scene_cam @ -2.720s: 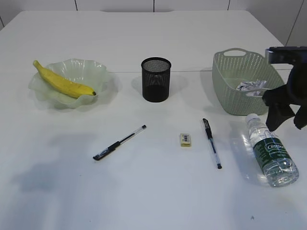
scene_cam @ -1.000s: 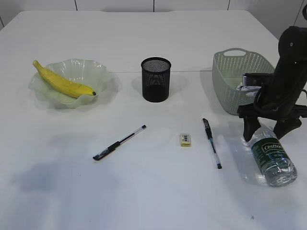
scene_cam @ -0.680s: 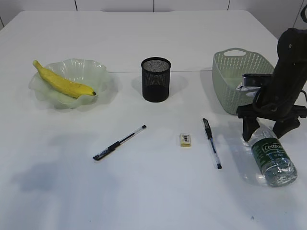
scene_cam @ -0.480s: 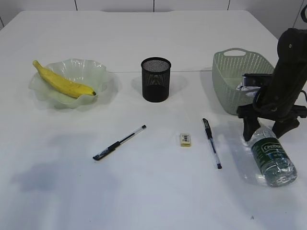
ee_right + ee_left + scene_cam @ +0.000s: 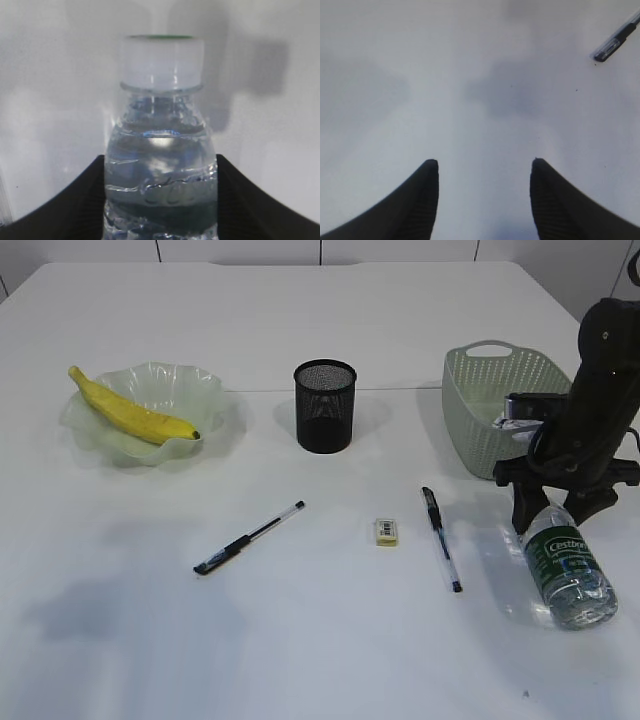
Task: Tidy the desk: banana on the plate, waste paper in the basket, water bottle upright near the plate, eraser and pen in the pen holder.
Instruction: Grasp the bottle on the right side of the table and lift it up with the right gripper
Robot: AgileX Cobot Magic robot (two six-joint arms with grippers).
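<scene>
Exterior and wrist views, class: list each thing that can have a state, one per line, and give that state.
Yellow banana: lying in the pale green wavy plate.
Clear plastic water bottle: lying on its side, capped, right gripper fingers against its shoulders.
Black mesh pen holder: upright.
Green woven basket: holds crumpled paper.
Two pens and yellow eraser: lying on table.
Left gripper: open, empty.

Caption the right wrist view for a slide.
Right gripper fingers flank the lying water bottle below its white cap.

yellow banana [image 5: 133,413], black mesh pen holder [image 5: 325,406], pale green basket [image 5: 487,390].
</scene>
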